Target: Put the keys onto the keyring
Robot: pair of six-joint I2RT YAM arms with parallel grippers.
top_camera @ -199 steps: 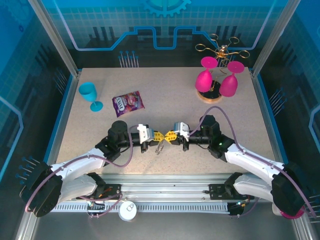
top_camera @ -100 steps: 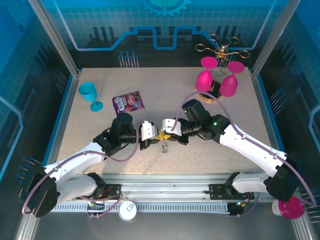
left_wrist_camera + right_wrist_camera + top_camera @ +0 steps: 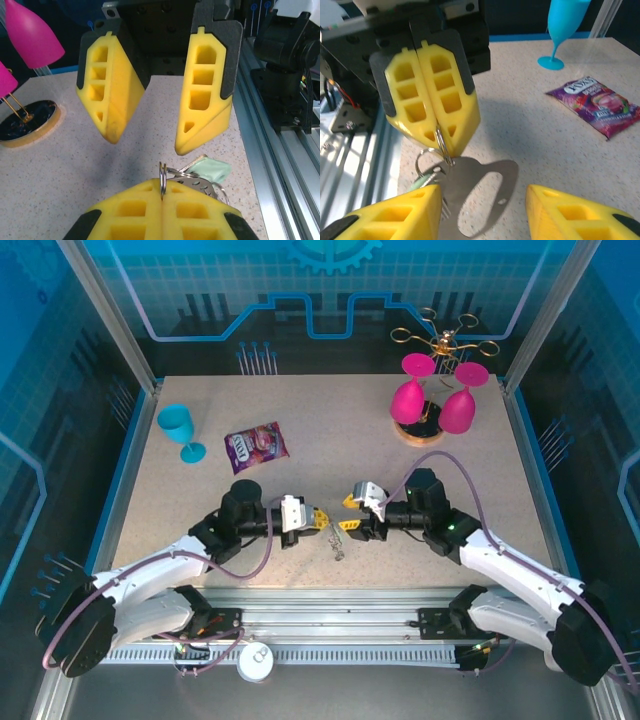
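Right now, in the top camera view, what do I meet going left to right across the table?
blue goblet → snack packet → left gripper → keyring → right gripper → first pink glass → second pink glass

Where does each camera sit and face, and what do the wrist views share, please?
Top external: above, behind the bases, looking down on the table; both arms, left gripper, right gripper.
Left wrist: on the left arm, facing the open right gripper; own shut gripper at the bottom.
Right wrist: on the right arm, facing the left gripper; own open gripper at the bottom.
Shared: both wrist views show the keyring pinched in the left gripper.
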